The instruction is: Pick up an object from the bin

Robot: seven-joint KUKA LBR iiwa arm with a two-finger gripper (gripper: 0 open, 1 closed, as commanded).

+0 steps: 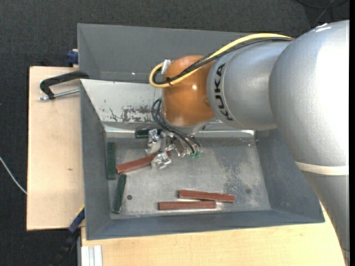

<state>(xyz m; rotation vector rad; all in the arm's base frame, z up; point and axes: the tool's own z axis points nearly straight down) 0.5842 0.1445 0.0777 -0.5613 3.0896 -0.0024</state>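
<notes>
While low, pincer [162,153] at brown stick [133,164]

The one word that can be read is the brand name KUKA. It stands in dark capital letters, turned on their side, on the silver casing of the arm [249,87], just beside the orange cover [186,90], toward one o'clock from the middle of the bin [94,148].
</notes>
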